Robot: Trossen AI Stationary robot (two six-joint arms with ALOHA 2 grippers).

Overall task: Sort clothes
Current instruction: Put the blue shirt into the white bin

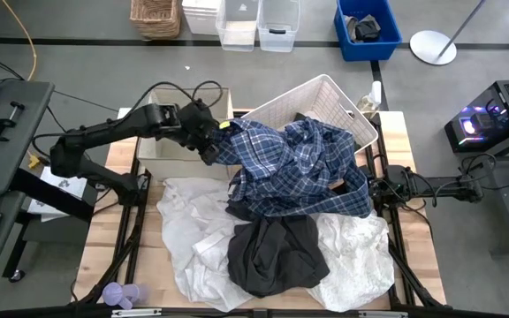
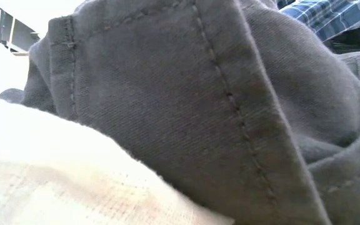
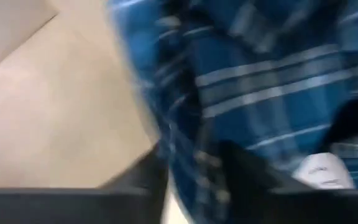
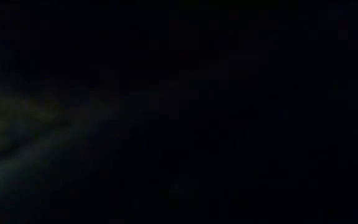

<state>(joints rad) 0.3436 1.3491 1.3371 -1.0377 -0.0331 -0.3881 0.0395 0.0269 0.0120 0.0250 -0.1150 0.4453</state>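
Observation:
The blue-white plaid shirt (image 1: pixel 294 168) lies spread from the white plastic basket (image 1: pixel 325 93) down over the pile; it also shows in the low view (image 2: pixel 330 15). My left gripper (image 1: pixel 212 146) is shut on its left end, above the beige bin (image 1: pixel 162 132). A dark grey garment (image 1: pixel 277 252) lies on two white garments (image 1: pixel 188 225) (image 1: pixel 360 256) at the table's near side, and fills the low view (image 2: pixel 186 94). My right arm (image 1: pixel 414 187) reaches in from the right; its gripper is hidden under the plaid shirt. I see no dark green garment. My left gripper pinches a bunched edge of the plaid shirt (image 3: pixel 194 177) between its two fingers, at the shirt's left end. It comes from the table's left, slanting down. That end is lifted off the pile, and the rest of the shirt trails over the basket and the other clothes.
A purple object (image 1: pixel 117 294) lies at the table's near left corner. A small bottle (image 1: pixel 376 93) stands behind the basket's right side. Bins and boxes (image 1: pixel 254 22) stand on the floor beyond the far edge.

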